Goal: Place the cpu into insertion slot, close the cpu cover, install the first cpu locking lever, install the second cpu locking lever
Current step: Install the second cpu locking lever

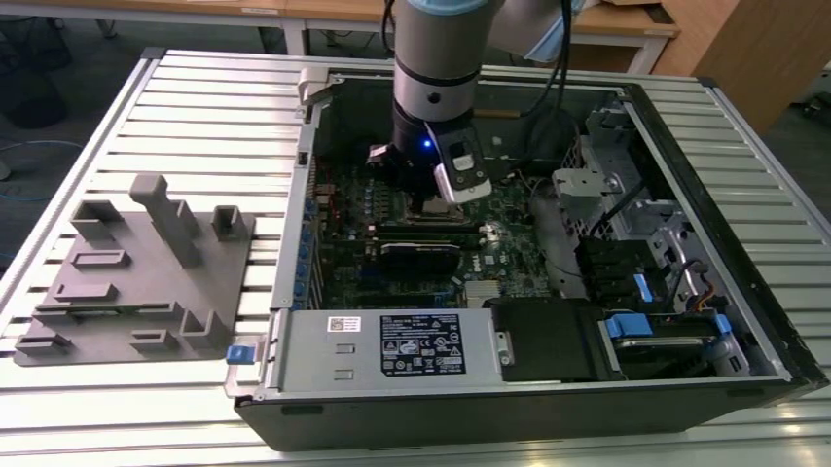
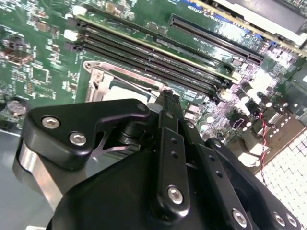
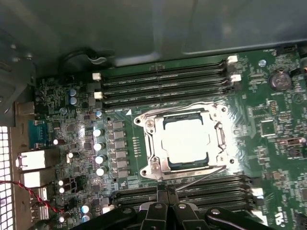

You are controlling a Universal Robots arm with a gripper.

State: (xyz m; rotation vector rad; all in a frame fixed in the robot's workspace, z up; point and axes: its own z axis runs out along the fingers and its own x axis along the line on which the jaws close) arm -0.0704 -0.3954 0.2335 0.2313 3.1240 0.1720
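Note:
In the first wrist view the cpu, a pale square chip, lies flat in the insertion slot on the green board. The silver cpu cover is folded down around it. One thin wire locking lever runs flat along the cover's edge by the upper memory slots. Another lever slants from the cover's corner to my gripper, whose black fingers are shut together at its end. The second wrist view shows the gripper just over the cover. In the exterior view the gripper is down inside the open computer case.
Long black memory slots flank the socket on two sides. A black-labelled power supply sits at the case's near side and a grey drive bracket at the exterior view's right. A grey fixture block stands on the slatted table.

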